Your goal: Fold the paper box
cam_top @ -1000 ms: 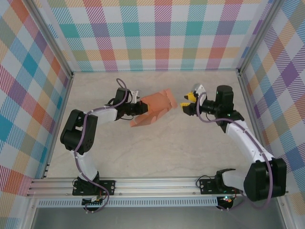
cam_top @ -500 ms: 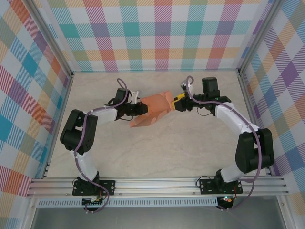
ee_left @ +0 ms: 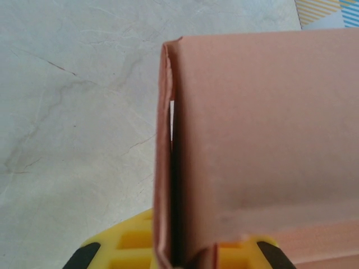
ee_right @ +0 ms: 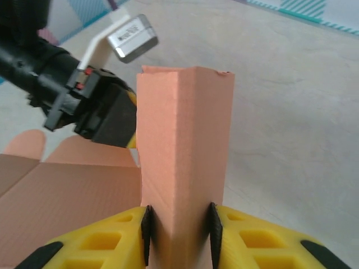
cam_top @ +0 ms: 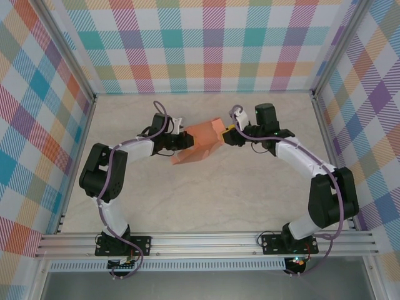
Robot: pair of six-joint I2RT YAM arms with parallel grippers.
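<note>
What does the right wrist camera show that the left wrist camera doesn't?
Right wrist view: the right fingers pinch an upright folded panel of the paper box. Beyond it, to the left, is the black end of the left arm with a silver camera, and rounded flaps sit at the lower left.
Left wrist view: the left fingers grip a doubled edge, with a dark slit between two cardboard layers.
Shared: the salmon box, yellow fingers and the pale marbled table.
</note>
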